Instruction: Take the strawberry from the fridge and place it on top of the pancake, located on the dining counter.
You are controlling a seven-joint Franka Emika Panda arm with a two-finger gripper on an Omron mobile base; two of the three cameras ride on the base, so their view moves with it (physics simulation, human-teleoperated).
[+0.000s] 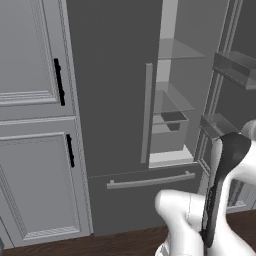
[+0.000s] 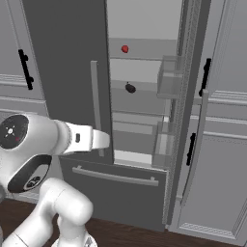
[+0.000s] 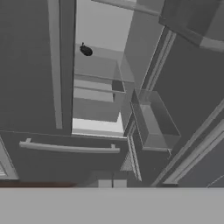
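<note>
The fridge (image 1: 115, 75) stands in front of me, its left door shut and its right door (image 2: 190, 120) swung open. On an upper shelf inside lies the tiny red strawberry (image 2: 125, 48). One shelf lower sits a small dark oblong vegetable (image 2: 130, 88), which the hand view shows at its upper left (image 3: 86, 51). My gripper (image 3: 112, 183) is shut with nothing in it, low in front of the bottom drawer and well short of the shelves. The pancake and the dining counter are out of view.
Light grey panelled cabinets with black handles flank the fridge on the left (image 1: 30, 125) and the right (image 2: 226, 144). Clear door bins (image 2: 169, 77) jut from the open door. The bottom drawer's bar handle (image 1: 150, 181) runs below the opening. The floor is dark wood (image 1: 125, 242).
</note>
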